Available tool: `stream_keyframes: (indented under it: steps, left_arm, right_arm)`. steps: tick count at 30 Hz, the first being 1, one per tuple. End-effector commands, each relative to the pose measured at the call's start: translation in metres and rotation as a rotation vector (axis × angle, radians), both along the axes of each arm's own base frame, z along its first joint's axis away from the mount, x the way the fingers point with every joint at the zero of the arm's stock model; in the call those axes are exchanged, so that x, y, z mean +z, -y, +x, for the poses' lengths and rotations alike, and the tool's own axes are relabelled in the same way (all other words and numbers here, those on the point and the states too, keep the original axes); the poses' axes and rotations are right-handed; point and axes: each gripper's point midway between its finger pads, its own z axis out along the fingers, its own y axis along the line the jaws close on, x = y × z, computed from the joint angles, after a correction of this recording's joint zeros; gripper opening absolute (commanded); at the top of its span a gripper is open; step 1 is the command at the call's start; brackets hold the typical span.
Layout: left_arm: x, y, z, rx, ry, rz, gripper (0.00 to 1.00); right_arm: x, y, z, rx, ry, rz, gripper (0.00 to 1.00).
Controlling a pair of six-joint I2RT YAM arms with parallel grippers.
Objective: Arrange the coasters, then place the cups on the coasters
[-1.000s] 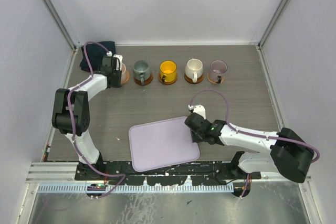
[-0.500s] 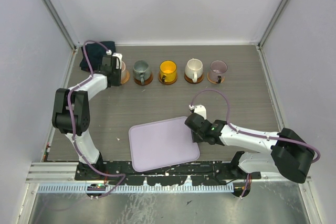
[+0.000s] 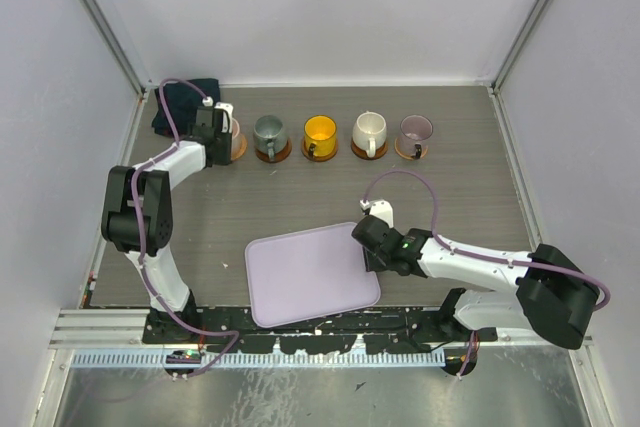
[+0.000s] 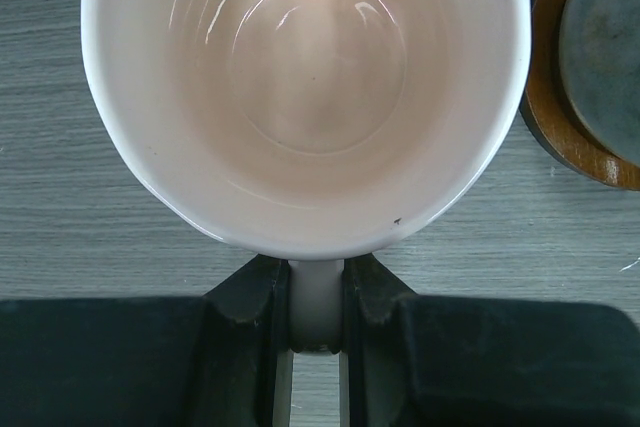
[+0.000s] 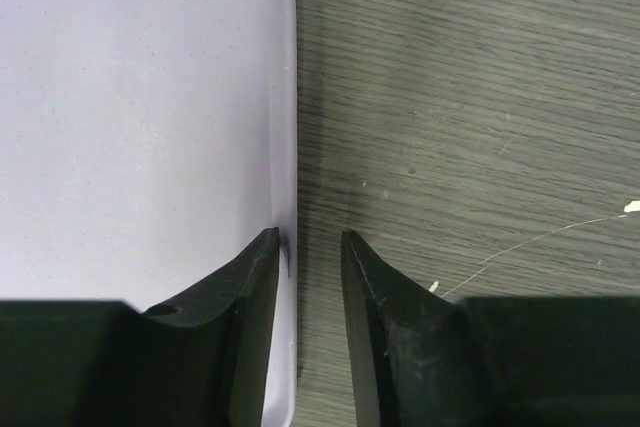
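Five cups stand in a row at the back, each on a coaster: pale pink [image 3: 236, 137], grey-green [image 3: 270, 132], yellow [image 3: 320, 131], cream white [image 3: 369, 129] and purple-grey [image 3: 414, 130]. My left gripper [image 3: 218, 133] is shut on the pink cup's handle [image 4: 316, 299]; the cup [image 4: 305, 87] fills the left wrist view and hides its coaster there. Next to it, the grey-green cup [image 4: 605, 42] sits on a dark brown coaster [image 4: 548, 117]. My right gripper [image 5: 310, 237] is open and straddles the lilac tray's right rim [image 5: 288, 147], its right finger clear of the rim.
The lilac tray [image 3: 310, 279] lies flat at the near middle of the table. A dark blue cloth [image 3: 185, 100] sits in the back left corner, just behind my left gripper. Grey walls and metal rails close in the table on three sides.
The right gripper's jaws have widened a little at the tray's rim. The cups, the tray and both arms keep their places.
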Motion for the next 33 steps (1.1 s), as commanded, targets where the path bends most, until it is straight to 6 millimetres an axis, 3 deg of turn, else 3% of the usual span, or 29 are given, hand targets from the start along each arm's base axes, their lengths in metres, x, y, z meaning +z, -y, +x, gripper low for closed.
stream_keyframes:
  steps: [1, 5, 15, 18, 28, 33]
  left_arm:
    - [0.043, -0.003, 0.035, 0.038, 0.173, -0.022, 0.0]
    - [0.042, -0.004, 0.034, 0.046, 0.169, -0.025, 0.03]
    - [0.048, -0.002, 0.029, 0.052, 0.191, -0.046, 0.41]
    - [0.051, -0.001, 0.029, 0.05, 0.2, -0.051, 0.46]
    - [0.067, -0.006, 0.022, 0.066, 0.226, -0.04, 0.49]
    - [0.086, -0.013, 0.009, 0.086, 0.271, -0.023, 0.52]
  right_arm:
    - [0.012, -0.006, 0.009, -0.015, 0.045, 0.022, 0.41]
    - [0.014, -0.006, 0.011, -0.011, 0.055, 0.02, 0.56]
    - [0.033, -0.011, 0.016, 0.017, 0.104, 0.05, 0.6]
    - [0.041, -0.014, 0.018, 0.036, 0.125, 0.058, 0.6]
    - [0.078, -0.044, 0.018, 0.173, 0.198, 0.088, 0.54]
    - [0.085, -0.069, 0.011, 0.284, 0.209, 0.096, 0.37]
